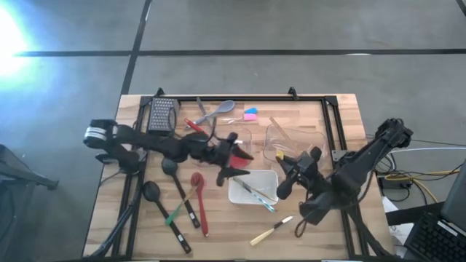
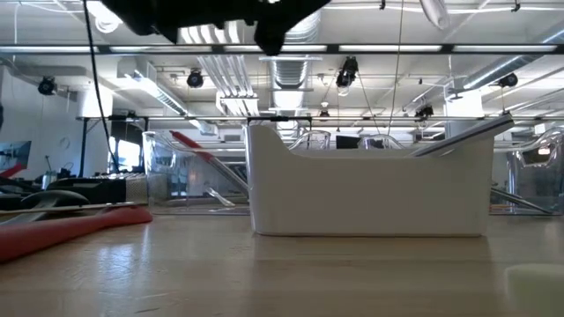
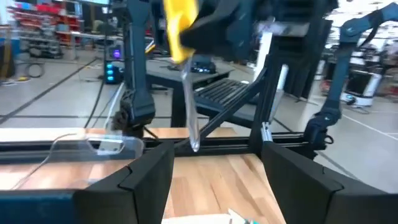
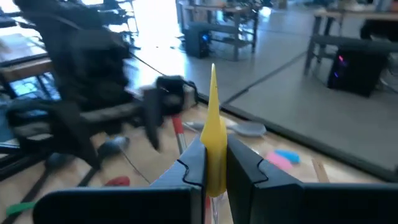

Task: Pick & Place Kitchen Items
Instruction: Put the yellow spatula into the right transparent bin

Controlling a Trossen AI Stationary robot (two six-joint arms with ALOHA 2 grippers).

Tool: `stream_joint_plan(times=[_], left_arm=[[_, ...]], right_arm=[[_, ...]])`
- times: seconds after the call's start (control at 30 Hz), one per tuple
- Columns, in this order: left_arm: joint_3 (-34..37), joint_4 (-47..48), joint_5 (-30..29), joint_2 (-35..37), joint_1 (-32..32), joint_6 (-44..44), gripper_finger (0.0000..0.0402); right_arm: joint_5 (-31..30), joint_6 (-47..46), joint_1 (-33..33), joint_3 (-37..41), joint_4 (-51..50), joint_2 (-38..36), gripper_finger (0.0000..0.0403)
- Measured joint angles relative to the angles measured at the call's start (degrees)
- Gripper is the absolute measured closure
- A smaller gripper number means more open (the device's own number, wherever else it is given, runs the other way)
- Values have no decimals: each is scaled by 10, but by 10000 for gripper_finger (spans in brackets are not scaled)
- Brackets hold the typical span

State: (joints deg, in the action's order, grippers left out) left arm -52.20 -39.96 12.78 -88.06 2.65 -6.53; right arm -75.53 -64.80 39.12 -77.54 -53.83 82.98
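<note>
My right arm reached in from the table's right side, and my right gripper [image 4: 214, 171] was clenched on a small knife [image 4: 213, 134] with a smooth yellow handle, held above the table near the clear bin [image 1: 291, 138]. Its thin metal blade hung down. My left arm stretched across the middle; my left gripper [image 1: 231, 166] stood with fingers apart, holding nothing, beside the white tray [image 1: 242, 195].

I see a yellow-handled small knife [image 4: 214, 146], a red plastic spoon [image 1: 198, 191], a white rectangular tray [image 1: 242, 193] and pale striped wooden tabletop [image 1: 342, 116].
</note>
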Motion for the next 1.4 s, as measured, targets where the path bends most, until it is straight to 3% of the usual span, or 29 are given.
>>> stream_joint_plan(times=[0.37,0.73,0.87,1.1,1.23,1.4], left_arm=[[-167,-3,189,-102,-57,3,152],[-230,5,192,-162,-76,5,152],[-249,4,230,-170,-75,9,152],[-273,12,237,-180,-75,21,157],[-273,16,235,-178,-75,38,220],[-274,26,227,-178,-77,67,375]], right_arm=[[8,299,-28,0,199,-51,381],[46,380,-45,0,277,-53,381],[50,387,-59,1,280,-53,381],[84,423,-88,1,305,-54,381],[87,425,-88,1,307,-57,381],[100,422,-87,1,310,-55,381]])
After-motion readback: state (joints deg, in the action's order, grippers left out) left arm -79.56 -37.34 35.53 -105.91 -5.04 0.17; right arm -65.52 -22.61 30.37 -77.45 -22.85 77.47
